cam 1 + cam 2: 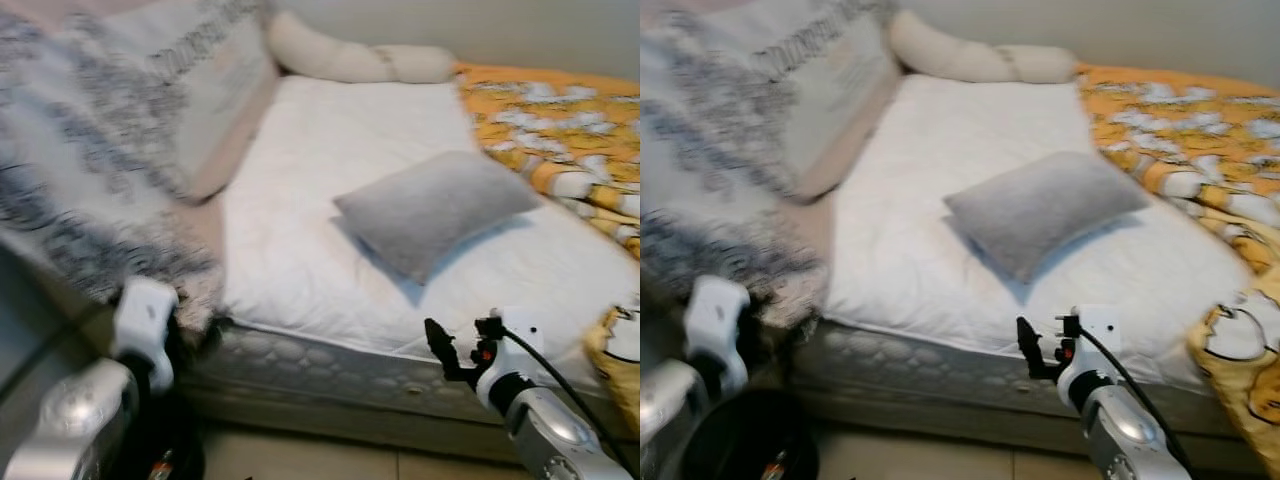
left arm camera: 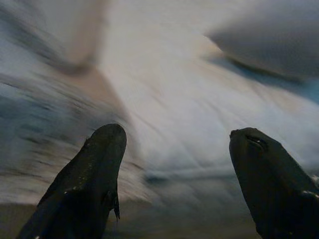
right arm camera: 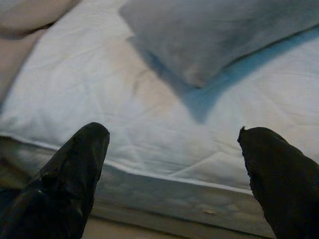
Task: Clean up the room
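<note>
Silver arms, white wrists, black pincer (image 1: pixel 437 345)

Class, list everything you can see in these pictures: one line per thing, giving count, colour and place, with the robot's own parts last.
mattress: one, white quilted top with grey side, centre
grey pillow: one, grey, on the mattress middle
long bolster: one, cream, along the head of the mattress by the wall
patterned blanket: one, white and grey-black, heaped on the robot's left
yellow quilt: one, orange-yellow with white pattern, on the robot's right
floor: beige, below the bed edge
left gripper: one, black, jaws open, near the blanket
right gripper: one, black, jaws open, at the mattress edge
</note>
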Tool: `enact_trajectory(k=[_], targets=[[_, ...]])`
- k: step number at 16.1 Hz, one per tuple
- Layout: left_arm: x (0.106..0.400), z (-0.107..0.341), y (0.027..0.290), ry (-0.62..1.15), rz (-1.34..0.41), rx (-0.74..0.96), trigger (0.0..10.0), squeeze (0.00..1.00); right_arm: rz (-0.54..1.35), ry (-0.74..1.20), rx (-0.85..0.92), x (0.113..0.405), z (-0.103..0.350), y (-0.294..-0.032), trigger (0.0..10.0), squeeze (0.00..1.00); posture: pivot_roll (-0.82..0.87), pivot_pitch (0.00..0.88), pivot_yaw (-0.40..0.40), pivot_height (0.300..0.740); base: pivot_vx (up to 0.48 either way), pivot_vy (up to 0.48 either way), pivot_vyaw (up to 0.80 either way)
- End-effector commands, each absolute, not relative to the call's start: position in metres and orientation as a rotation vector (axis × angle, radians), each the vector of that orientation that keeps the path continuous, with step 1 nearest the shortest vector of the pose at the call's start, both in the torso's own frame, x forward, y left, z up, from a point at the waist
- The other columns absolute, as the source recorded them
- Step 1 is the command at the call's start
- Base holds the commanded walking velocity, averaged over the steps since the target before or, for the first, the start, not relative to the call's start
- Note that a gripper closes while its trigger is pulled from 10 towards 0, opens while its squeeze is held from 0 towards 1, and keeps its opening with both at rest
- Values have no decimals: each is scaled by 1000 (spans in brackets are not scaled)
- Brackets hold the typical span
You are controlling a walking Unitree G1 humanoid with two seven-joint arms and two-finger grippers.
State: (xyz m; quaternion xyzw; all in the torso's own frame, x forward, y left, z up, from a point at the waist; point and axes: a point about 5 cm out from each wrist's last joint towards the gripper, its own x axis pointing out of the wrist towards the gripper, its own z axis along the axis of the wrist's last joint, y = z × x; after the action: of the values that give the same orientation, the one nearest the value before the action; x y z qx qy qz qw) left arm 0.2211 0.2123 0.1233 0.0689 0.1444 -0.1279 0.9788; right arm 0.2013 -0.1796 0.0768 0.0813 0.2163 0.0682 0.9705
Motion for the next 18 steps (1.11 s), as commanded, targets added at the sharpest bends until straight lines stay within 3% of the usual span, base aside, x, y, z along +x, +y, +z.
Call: enact_trajectory(k=[1,4,9,18], targets=[[230,131,211,239,-223,155,10000,0,136,405,158,207,82,-178,10000,0,46,0,-19,740,0,0,0],[241,137,186,172,-214,51,10000,0,98,376,119,215,84,-179,10000,0,42,0,-15,740,0,0,0],[244,129,182,207,-153,95,10000,0,101,329,158,227,88,-172,10000,0,66,0,-25,740,0,0,0],[257,138,179,158,-184,110,10000,0,152,288,130,248,91,-165,10000,0,58,0,-15,740,357,0,-97]])
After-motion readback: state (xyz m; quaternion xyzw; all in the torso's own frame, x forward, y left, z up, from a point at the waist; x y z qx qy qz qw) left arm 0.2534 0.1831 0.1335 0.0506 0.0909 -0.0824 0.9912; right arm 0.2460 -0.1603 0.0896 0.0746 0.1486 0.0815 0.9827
